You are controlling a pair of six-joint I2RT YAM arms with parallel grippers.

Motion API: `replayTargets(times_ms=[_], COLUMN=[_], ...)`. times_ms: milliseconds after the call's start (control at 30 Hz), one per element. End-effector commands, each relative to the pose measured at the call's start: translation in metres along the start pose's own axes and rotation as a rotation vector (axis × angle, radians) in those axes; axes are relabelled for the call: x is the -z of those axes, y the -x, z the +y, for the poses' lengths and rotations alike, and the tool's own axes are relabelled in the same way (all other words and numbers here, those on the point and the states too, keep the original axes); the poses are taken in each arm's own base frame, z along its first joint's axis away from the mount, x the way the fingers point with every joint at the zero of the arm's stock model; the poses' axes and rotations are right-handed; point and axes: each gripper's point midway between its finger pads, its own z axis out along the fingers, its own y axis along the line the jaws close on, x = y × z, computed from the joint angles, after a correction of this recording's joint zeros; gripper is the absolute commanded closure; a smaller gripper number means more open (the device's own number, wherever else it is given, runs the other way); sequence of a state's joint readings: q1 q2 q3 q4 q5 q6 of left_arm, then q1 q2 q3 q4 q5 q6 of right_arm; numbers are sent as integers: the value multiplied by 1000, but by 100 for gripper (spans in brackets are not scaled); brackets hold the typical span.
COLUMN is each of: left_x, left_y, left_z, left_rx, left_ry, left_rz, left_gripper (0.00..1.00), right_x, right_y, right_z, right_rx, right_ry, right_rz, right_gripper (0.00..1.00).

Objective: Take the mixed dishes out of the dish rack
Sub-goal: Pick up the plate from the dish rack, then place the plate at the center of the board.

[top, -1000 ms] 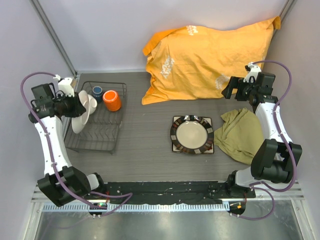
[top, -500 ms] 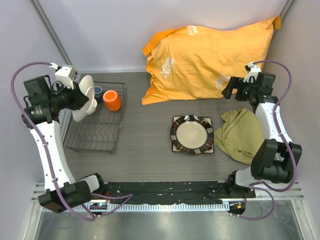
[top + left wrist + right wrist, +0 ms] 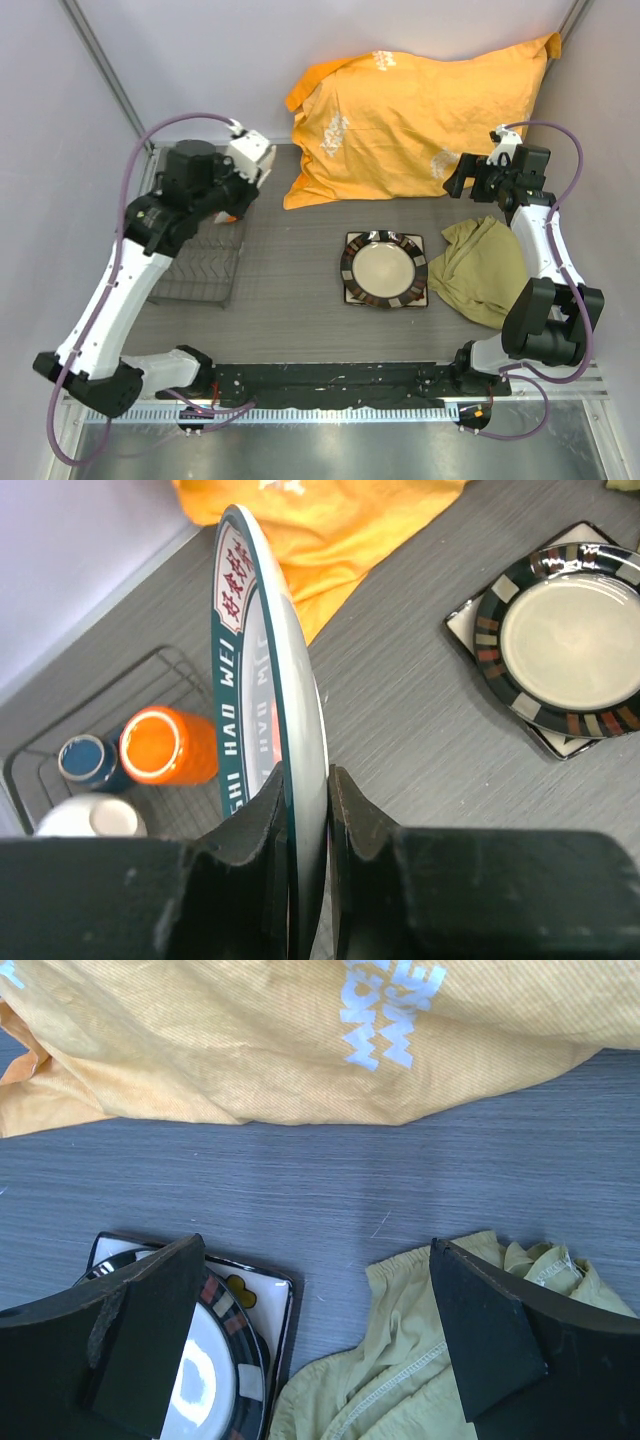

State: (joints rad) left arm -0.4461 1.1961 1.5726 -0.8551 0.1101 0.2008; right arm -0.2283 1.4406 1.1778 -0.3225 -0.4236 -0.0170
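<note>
Unloading is partly done: the round plate [image 3: 384,269] lies on the square plate [image 3: 460,630] on the table [image 3: 290,260], the left gripper [image 3: 308,788] pinches a green-banded dish [image 3: 268,680] edge-up above the rack [image 3: 190,290], the right gripper [image 3: 318,1335] hangs wide open, empty, and mug [image 3: 165,747], cup [image 3: 85,760] and white bowl [image 3: 75,818] await removal inside.

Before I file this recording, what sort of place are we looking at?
Probably a lab test cell staged as a kitchen chore: plain grey walls boxing in a tabletop, a dish rack, and an orange cloth as clutter.
</note>
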Motion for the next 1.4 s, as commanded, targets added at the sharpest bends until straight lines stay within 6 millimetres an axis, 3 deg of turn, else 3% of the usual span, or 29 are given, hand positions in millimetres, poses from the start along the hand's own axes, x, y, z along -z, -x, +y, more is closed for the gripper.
replayTargets(times_ms=[0, 33, 67, 133, 167, 400, 433, 533, 767, 1033, 1367], left_x=[-18, -23, -28, -41, -44, -77, -89, -100, -138, -171, -205], left_y=[43, 46, 52, 55, 60, 65, 53, 43, 7, -30, -75], left_z=[-7, -7, -28, -38, -55, -126, -139, -178, -241, -293, -320], left_rx=[-117, -134, -173, -242, -275, -478, -520, -601, -775, -907, -971], left_ry=[177, 228, 205, 248, 226, 232, 224, 185, 154, 143, 123], left_rz=[-93, -97, -113, -113, -130, -192, -169, -186, -188, -200, -177], left_gripper=[100, 100, 100, 100, 100, 100, 100, 100, 100, 100, 100], right_x=[2, 2, 2, 2, 1, -1, 0, 1, 5, 1, 0], right_y=[16, 17, 16, 15, 15, 14, 13, 15, 18, 13, 11], right_z=[1, 0, -1, -1, -2, -6, -8, -11, -18, -22, -20], right_rx=[27, 29, 29, 30, 30, 31, 26, 16, 16, 9, 7], right_ry=[-9, -10, -16, -18, -18, -36, -39, -50, -80, -84, -72], right_rz=[-41, -43, -41, -39, -38, -33, -32, -39, -58, -42, -34], right_gripper=[0, 0, 0, 1, 0, 0, 0, 0, 0, 1, 0])
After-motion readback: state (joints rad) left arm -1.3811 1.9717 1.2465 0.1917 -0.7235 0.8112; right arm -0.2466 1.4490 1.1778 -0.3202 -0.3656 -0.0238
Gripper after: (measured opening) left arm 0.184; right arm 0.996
